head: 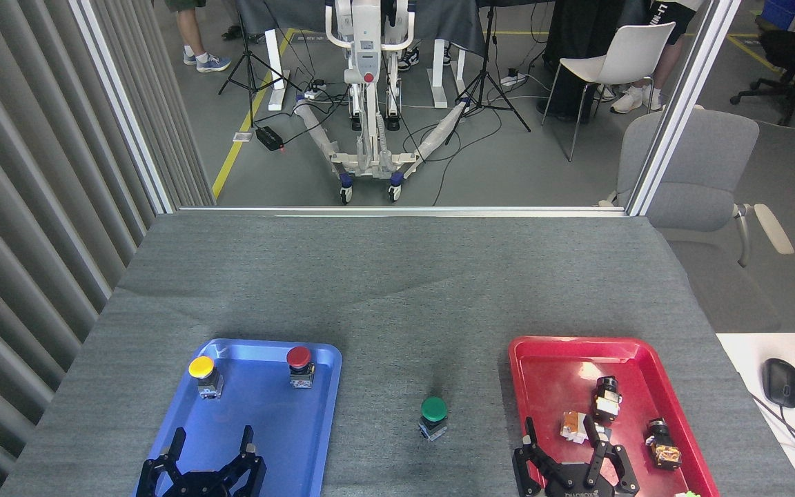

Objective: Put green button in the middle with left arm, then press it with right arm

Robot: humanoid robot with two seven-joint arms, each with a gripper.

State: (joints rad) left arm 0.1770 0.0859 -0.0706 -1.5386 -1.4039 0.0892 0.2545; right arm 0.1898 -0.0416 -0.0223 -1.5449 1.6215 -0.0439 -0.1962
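Small round green-capped button [433,416] seen upright on grey cloth [397,290], between trays. Both black pincers, left [208,452] and right [570,457], spread wide, empty. Button could be tipped by off-centre push.
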